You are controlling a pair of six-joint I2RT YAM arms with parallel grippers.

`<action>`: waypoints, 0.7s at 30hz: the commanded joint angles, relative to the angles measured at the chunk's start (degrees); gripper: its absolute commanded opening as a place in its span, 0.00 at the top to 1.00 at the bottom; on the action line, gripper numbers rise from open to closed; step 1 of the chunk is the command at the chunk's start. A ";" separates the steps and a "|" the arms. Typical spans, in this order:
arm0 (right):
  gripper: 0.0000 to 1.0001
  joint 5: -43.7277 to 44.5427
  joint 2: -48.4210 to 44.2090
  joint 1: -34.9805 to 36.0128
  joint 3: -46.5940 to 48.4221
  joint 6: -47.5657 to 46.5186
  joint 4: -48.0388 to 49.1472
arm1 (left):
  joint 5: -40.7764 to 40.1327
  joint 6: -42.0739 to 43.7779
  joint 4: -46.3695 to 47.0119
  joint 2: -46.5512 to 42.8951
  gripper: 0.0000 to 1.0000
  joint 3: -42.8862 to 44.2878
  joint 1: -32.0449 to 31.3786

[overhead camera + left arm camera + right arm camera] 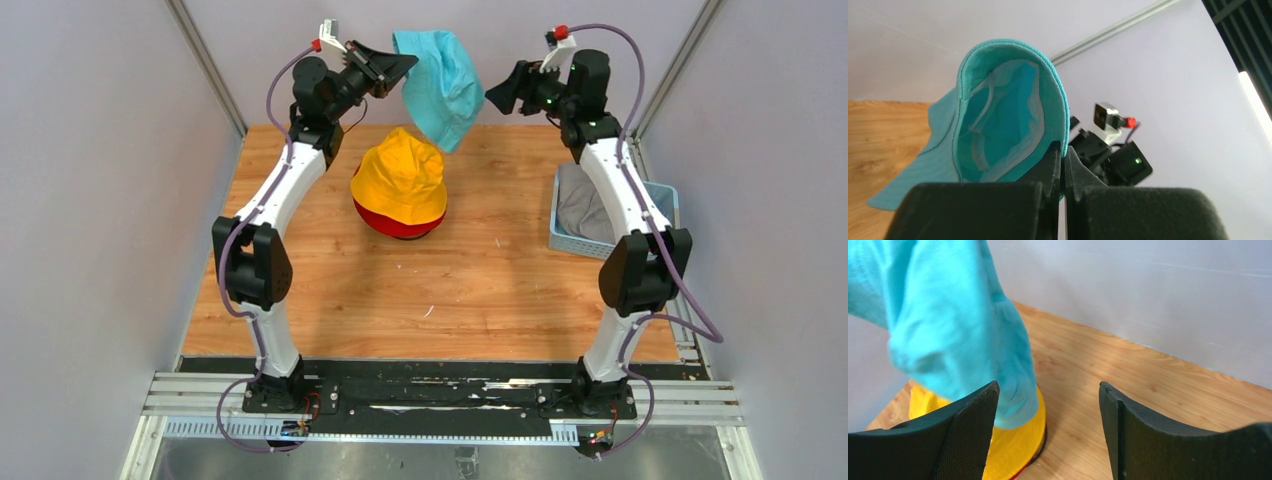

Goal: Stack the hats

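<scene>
While the left claw (404, 66) is pinching the teal hat (445, 85) by its brim and dangling it above the yellow hat (400, 180), itself capping the red hat (395, 226), the right claw (502, 97) is standing wide and empty alongside, so taking hold of the teal hat's free side with the right claw looks next.

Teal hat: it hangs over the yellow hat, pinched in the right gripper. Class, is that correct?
No. The left gripper pinches the teal hat by its brim, as the left wrist view shows; the right gripper stands open and empty. The hat does hang over the yellow hat.
</scene>
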 commanded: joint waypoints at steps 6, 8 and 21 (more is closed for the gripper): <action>0.28 4.72 -10.38 1.12 -7.66 -7.51 1.38 | -9.70 -2.03 1.37 6.29 1.00 10.72 -2.16; 0.28 8.71 -11.69 3.65 -9.42 -11.82 0.62 | -10.95 -2.52 1.37 7.71 1.00 12.40 -2.46; 0.28 9.42 -12.76 6.07 -13.76 -14.19 1.67 | -8.27 -1.60 1.74 10.04 1.00 12.05 -2.48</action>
